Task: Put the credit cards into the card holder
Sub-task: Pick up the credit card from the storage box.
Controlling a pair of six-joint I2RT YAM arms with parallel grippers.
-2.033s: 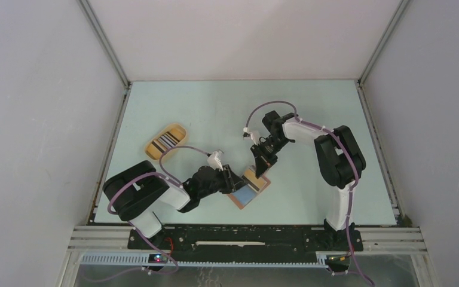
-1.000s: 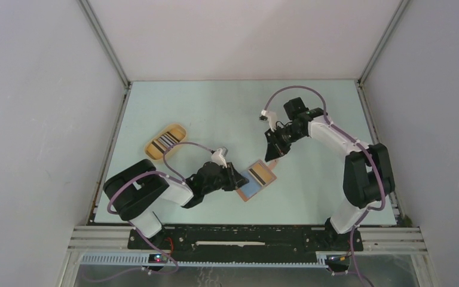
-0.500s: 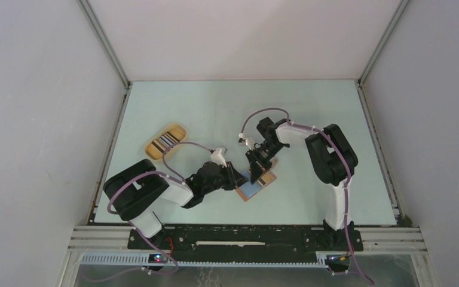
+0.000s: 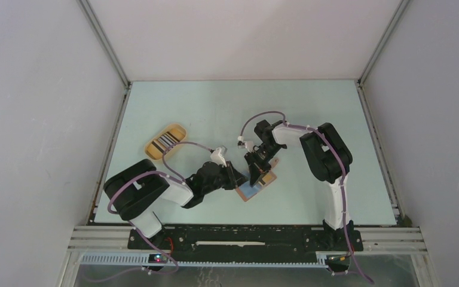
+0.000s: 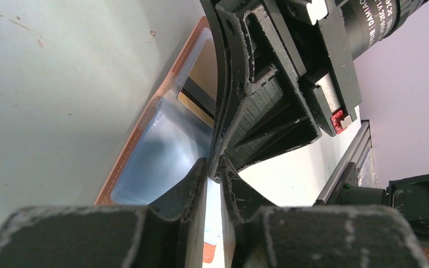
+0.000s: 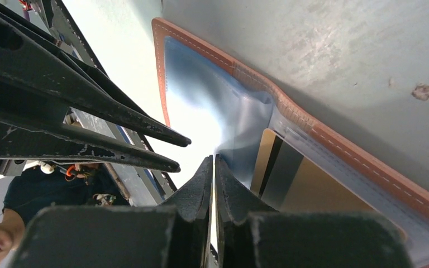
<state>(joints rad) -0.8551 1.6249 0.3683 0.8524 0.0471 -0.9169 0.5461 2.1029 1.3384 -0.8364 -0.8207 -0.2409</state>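
From the top, the right gripper (image 4: 254, 174) is down on the card holder (image 4: 250, 192). A second ago it hung just off to the right. The left gripper (image 4: 237, 178) sits at the holder's left edge, just as it did then. The holder lies open on the table (image 4: 215, 107) between the two arms, in the spot it had a second ago. The yellow tray (image 4: 149, 150) lies well apart to the left, with dark and pale stripes inside.

On the left wrist, the fingertips (image 5: 201, 167) stand a thin slit apart at the blue-grey inner flap (image 5: 162, 151). Whether they pinch it, I cannot tell. The right arm's black finger comes down right beside them. A gold-and-dark credit card (image 5: 196, 99) sits in the far pocket.

On the right wrist, the jaws are pressed together, tips on the blue-grey lining (image 6: 201, 106). The card (image 6: 282, 167) is tucked in the clear pocket, inside the stitched brown edge (image 6: 335, 146), just beside the tips.
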